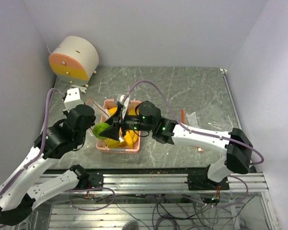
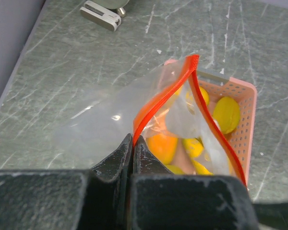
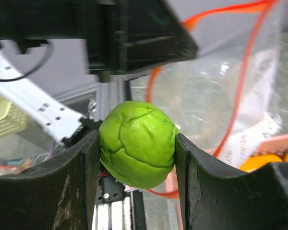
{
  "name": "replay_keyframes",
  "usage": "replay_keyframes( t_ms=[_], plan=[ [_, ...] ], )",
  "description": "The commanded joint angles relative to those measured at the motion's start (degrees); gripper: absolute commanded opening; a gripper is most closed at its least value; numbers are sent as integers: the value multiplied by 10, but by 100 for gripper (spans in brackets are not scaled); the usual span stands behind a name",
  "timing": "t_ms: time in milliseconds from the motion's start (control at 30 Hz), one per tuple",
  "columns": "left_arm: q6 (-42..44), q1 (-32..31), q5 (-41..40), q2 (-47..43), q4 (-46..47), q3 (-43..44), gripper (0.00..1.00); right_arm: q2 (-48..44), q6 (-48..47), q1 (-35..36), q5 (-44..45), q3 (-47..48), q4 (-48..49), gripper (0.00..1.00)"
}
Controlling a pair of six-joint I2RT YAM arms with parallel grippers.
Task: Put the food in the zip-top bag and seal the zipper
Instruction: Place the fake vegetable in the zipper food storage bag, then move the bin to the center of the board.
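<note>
**A:** How will the bag (image 2: pixel 101 115) handle?

**B:** I'd say it's thin, floppy, slick and nearly weightless. It hangs over the left side of the basket (image 2: pixel 242 91), mouth gaping. The body would crumple in a grip, so take the rim.

**A:** And the food?

**B:** Yellow and orange pieces (image 2: pixel 226 113) lie in the basket. The green ball (image 3: pixel 137 120) is at the bag's mouth, clamped across its middle by the right gripper (image 3: pixel 136 143). It looks like light, hard plastic. It's bumpy enough to hold but round, so it could roll once it's let go.

**A:** Where would you hold the rim?

**B:** On the zipper (image 2: pixel 163 98), the stiffest part. The left gripper (image 2: pixel 133 140) is pinched tight on its near end.

**A:** Any writing?

**B:** There's a white patch on the bag in the right wrist view, too blurred to read. I see no brand anywhere.
</note>
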Motion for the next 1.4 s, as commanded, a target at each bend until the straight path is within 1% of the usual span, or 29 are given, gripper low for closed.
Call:
replay_keyframes(
  t_ms=[0, 133, 233, 333, 400, 433, 500, 600, 700, 733, 933, 1133, 1233, 1300, 1367],
  plan=[
    [8, 3, 47, -25, 21, 2, 7, 6, -8, 0, 132, 18, -5, 17],
    [3, 3, 84, -45, 19, -3, 7, 10, -16, 1, 220, 23, -12, 17],
    [-3, 2, 101, -57, 22, -13, 7, 19, -22, 1, 261, 34, -15, 17],
    [-7, 3, 114, -65, 34, -22, 7, 35, -22, 2, 272, 55, -20, 19],
    [-9, 2, 122, -67, 45, -27, 7, 47, -21, 2, 276, 67, -25, 22],
    [-9, 3, 126, -69, 52, -31, 7, 52, -22, 2, 273, 73, -29, 26],
    [-9, 2, 126, -71, 66, -38, 7, 57, -28, 3, 253, 80, -34, 36],
    [-10, 3, 118, -69, 81, -46, 7, 55, -39, 8, 232, 80, -47, 64],
    [-11, 3, 111, -63, 93, -47, 7, 39, -42, 8, 224, 69, -60, 87],
    [-10, 3, 110, -60, 99, -45, 7, 23, -45, 8, 227, 58, -67, 100],
    [-13, 2, 98, -54, 95, -44, 7, -34, -51, 9, 232, 26, -74, 100],
    [-22, 2, 32, -53, 33, -43, 7, -117, -54, 7, 243, -20, -61, 100],
    [-28, 2, -3, -61, 2, -35, 7, -147, -54, 7, 278, -40, -69, 100],
    [-31, 3, -22, -67, -15, -23, 7, -152, -48, 7, 326, -40, -101, 100],
    [-31, 2, -37, -75, -30, -10, 7, -148, -37, 2, 356, -38, -133, 100]
  ],
)
